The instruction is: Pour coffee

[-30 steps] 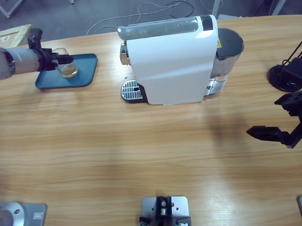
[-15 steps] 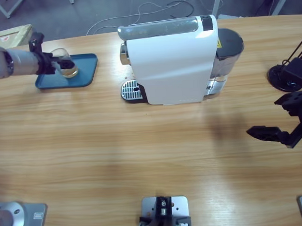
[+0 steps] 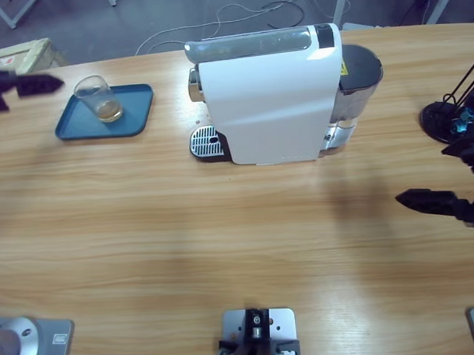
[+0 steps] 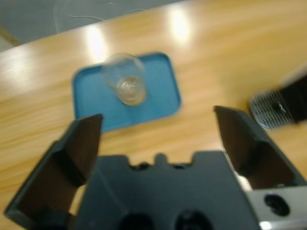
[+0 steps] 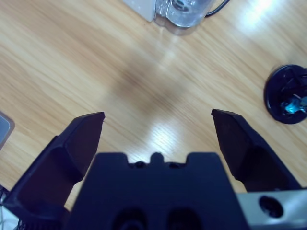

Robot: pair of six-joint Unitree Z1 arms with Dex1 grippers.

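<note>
And the left gripper had let go! A second earlier its jaws were clamped round the glass; now it had pulled back to the table's far left edge, jaws spread wide and holding nothing, well apart from the glass. The glass stood upright on the blue tray, a shallow amber layer of coffee in its bottom. That looked like delivery done, the cup set down beside the machine. The right gripper hung over bare table at the right, jaws wide apart, empty, shifted only slightly.
</note>
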